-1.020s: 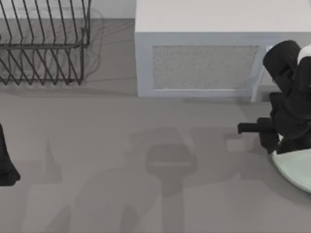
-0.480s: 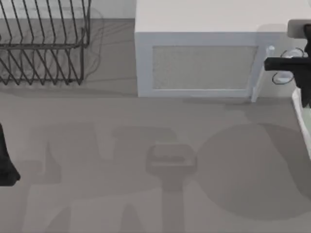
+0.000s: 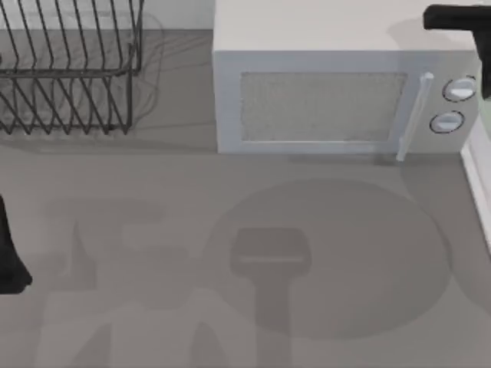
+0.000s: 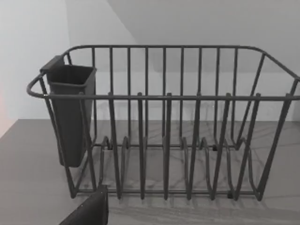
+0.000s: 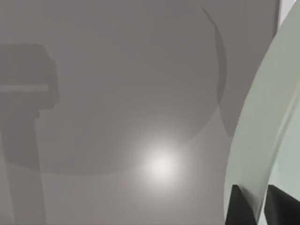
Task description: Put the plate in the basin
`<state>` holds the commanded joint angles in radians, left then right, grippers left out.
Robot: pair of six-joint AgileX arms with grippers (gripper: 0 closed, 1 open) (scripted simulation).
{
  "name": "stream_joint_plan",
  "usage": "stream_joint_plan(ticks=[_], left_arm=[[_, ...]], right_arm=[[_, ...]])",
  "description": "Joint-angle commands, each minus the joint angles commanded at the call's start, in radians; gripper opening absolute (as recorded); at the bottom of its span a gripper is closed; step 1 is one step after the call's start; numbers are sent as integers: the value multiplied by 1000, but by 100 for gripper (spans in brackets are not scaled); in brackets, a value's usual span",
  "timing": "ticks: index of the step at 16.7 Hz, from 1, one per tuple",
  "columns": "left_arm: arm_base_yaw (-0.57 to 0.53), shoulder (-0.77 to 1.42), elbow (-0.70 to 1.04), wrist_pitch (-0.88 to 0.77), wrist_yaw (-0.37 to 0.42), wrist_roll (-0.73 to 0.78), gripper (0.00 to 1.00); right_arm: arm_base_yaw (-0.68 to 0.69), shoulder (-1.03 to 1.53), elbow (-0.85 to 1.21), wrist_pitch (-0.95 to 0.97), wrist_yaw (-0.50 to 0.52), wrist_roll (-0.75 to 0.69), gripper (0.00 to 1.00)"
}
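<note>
The pale mint-green plate [image 5: 262, 117] hangs nearly edge-on above the table in the right wrist view. My right gripper [image 5: 255, 202] is shut on its rim, one dark finger [image 5: 238, 206] on each face. From above, a black part of my right arm [image 3: 456, 17] reaches in at the back right, over the microwave. The plate's big round shadow [image 3: 330, 261] lies on the table's middle. A thin white straight edge at the right border looks like the basin's corner [image 3: 476, 195].
A white microwave [image 3: 322, 107] with two round knobs stands at the back. A black wire dish rack [image 3: 69, 69] holding a dark cutlery cup [image 4: 70, 112] stands at the back left. My left arm [image 3: 9, 257] is parked at the left edge, facing the rack.
My right arm has lifted the plate off the table at the right and moved up and toward the back. The plate's round shadow has grown and slid left. The left arm has not moved.
</note>
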<state>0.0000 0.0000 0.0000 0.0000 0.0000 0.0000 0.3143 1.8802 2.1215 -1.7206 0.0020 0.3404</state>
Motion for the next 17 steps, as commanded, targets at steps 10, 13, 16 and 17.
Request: stream_joint_plan(ticks=[10,13,16,17], left_arm=[[0,0,0,0,0,0,100],[0,0,0,0,0,0,100],[0,0,0,0,0,0,100],[0,0,0,0,0,0,100]], right_arm=[[-101,104,116,23,36,-18,0],[-217,279,306,37,63,-73,0],[-314,513,522,27,65,-172,0],[-338,589,584,18,59,-212,0]])
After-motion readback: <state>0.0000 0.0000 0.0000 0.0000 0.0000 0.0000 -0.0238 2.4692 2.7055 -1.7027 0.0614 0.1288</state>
